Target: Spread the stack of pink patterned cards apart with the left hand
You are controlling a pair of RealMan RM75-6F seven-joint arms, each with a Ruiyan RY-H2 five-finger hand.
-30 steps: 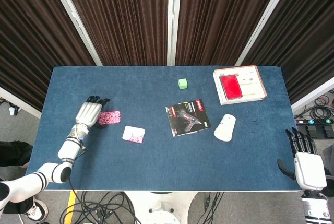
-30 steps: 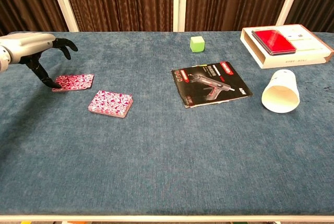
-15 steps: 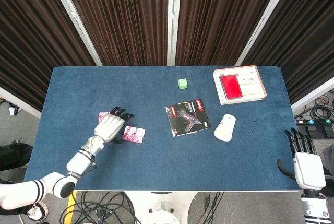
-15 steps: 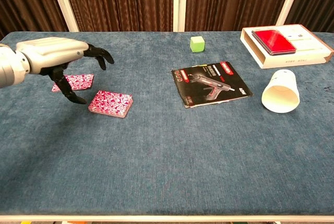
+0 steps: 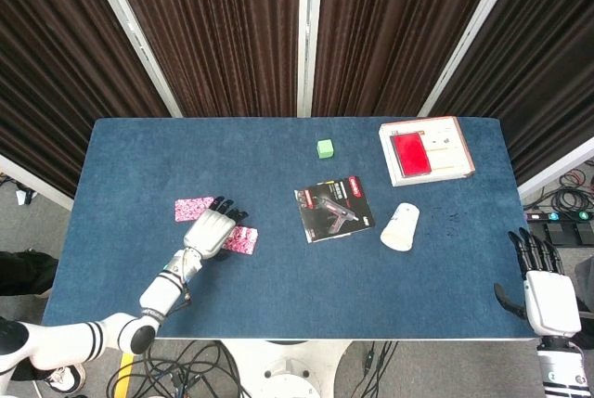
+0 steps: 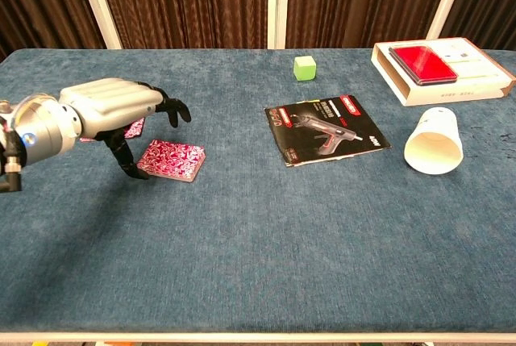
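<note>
Left hand point(image 6: 113, 112) sits at the near-left of the table point(image 5: 278, 296), fingers spread and holding nothing, dark fingertips over the left edge of the stack of pink patterned cards point(image 6: 171, 160) (contact not resolvable in either view). A separated card portion point(image 5: 193, 209) lies just beyond, partly hidden behind the hand in the chest view. Risk, as judged: if the fingertips press too lightly they skate over the top card; too hard and the whole stack slides as a block, likely into the separated cards. Right hand point(image 5: 548, 298) idle at the near-right table edge, fingers extended, empty. Further out, well apart from the work: glue-gun leaflet point(image 6: 326, 130), tipped paper cup point(image 6: 434, 141), green cube point(image 6: 304, 67), box with red item point(image 6: 442, 68). Nothing obstructs the sweep.
</note>
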